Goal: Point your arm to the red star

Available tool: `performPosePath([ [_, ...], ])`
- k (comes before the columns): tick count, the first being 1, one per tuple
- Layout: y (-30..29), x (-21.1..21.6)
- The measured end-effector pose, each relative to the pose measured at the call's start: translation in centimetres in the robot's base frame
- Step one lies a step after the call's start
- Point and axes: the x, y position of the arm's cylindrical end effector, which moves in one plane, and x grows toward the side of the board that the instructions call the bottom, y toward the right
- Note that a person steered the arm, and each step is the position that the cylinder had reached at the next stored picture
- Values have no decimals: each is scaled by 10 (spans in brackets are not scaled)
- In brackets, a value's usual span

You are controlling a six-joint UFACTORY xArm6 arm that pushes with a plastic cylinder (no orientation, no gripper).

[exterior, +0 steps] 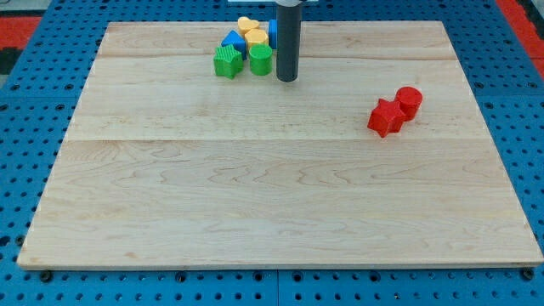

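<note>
The desk (255,195) is a pale wooden board, bare over most of its face. My arm carries no claw, so there is nothing to call apart or together; it ends in a dark rod whose tip (287,80) rests near the top edge, just right of a cluster of blocks. That cluster holds a green star (227,62), a green cylinder (261,59), two blue blocks (234,41) and what look like two yellow blocks (252,32), though their shapes are hard to read there.

The red star (387,117) lies toward the right edge, about a third of the way down from the top, touching a red cylinder (409,102) on its upper right. It is well apart from my tip.

The star looks small, rigid and light, likely to slide at a light nudge. Nothing needs taking hold of; approaching its free left side would avoid disturbing the cylinder.
</note>
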Motion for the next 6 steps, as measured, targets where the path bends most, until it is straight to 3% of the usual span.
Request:
performPosePath([
  [2,33,0],
  [3,109,17],
  [4,117,43],
  [6,148,35],
])
